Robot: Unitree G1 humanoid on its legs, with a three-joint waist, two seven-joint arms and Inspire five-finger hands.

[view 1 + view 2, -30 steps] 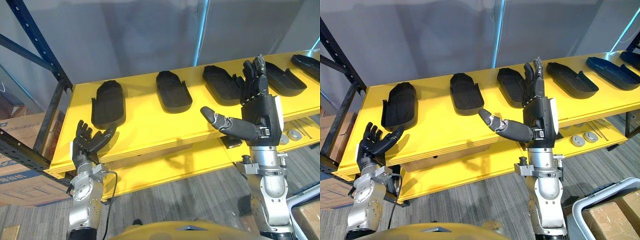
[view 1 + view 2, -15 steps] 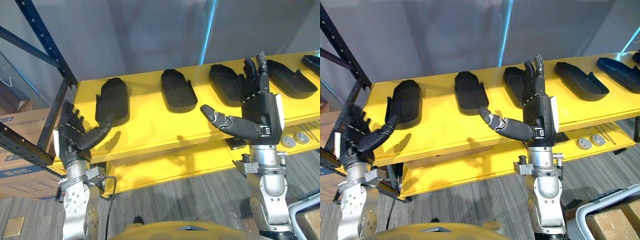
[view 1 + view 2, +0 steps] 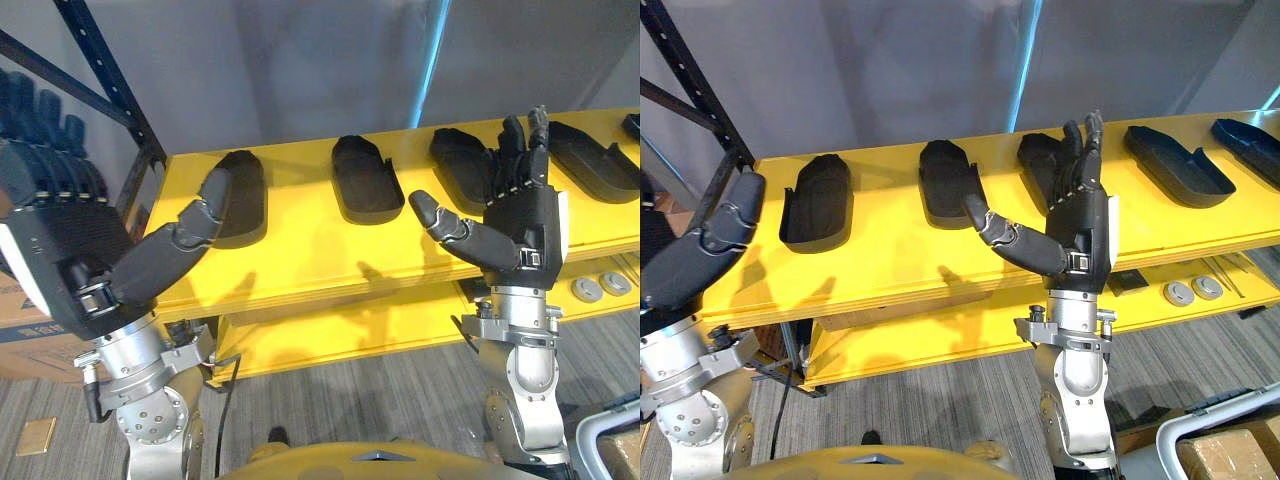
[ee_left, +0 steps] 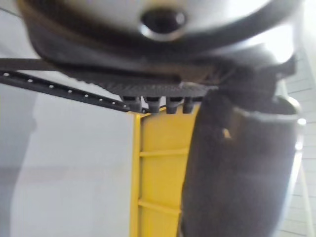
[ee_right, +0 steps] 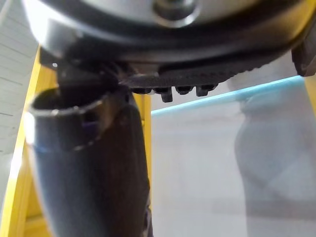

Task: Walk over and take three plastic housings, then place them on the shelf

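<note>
Several black plastic housings lie in a row on the yellow shelf top [image 3: 330, 255]: one at the left [image 3: 818, 200], one in the middle [image 3: 948, 178], one behind my right hand [image 3: 1040, 165], and more to the right [image 3: 1177, 163]. My left hand [image 3: 70, 250] is raised close to the camera at the left, open, with its thumb stretched toward the leftmost housing [image 3: 243, 195] and nothing in it. My right hand [image 3: 520, 220] is held upright in front of the shelf, open and empty, with straight fingers and the thumb pointing left.
A dark blue rack upright [image 3: 110, 85] rises at the shelf's left end. The lower yellow shelf [image 3: 970, 340] holds small round parts [image 3: 1193, 290]. A cardboard box [image 3: 1230, 455] stands on the floor at the lower right, another [image 3: 30, 335] at the left.
My left hand has risen from the shelf's front left corner to well above the shelf, close to the camera. The right hand has stayed raised and open. The view has shifted slightly.
</note>
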